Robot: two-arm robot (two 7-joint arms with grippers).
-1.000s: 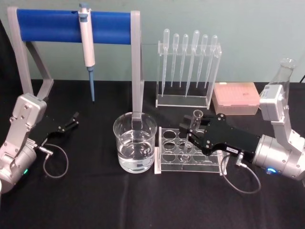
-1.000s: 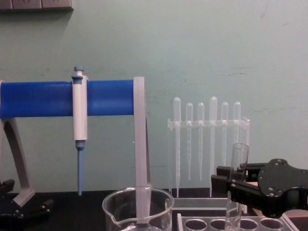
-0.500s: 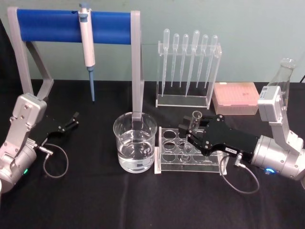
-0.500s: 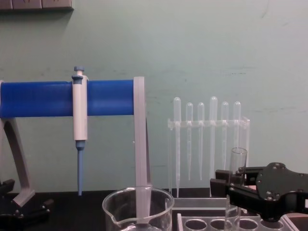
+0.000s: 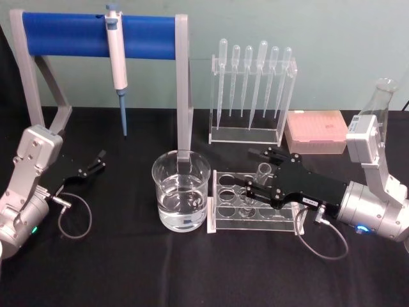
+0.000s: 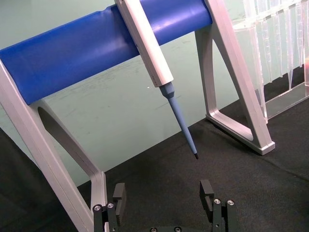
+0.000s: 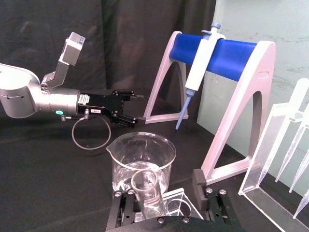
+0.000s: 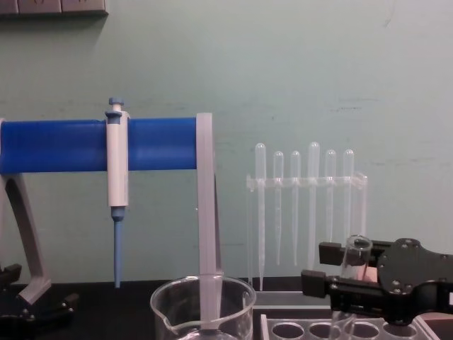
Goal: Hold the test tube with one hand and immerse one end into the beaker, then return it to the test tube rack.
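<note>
Standing upright in the clear tube rack [image 5: 254, 203] near the table's middle, the test tube [image 5: 262, 171] sits between the right gripper's [image 5: 262, 173] spread fingers, seemingly released; the left gripper [image 5: 97, 161] lies parked, fingers apart, by the left edge.

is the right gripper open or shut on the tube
Open. The right gripper has its fingers spread either side of the test tube, which stands upright in the rack.

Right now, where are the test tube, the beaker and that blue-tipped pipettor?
test tube [image 5: 262, 171]: head view, on its rimmed mouth, above the rack.
beaker [image 5: 181, 199]: head view, on its glass wall at the water.
pipettor [image 5: 116, 54]: head view, on its white body at the blue bar.
</note>
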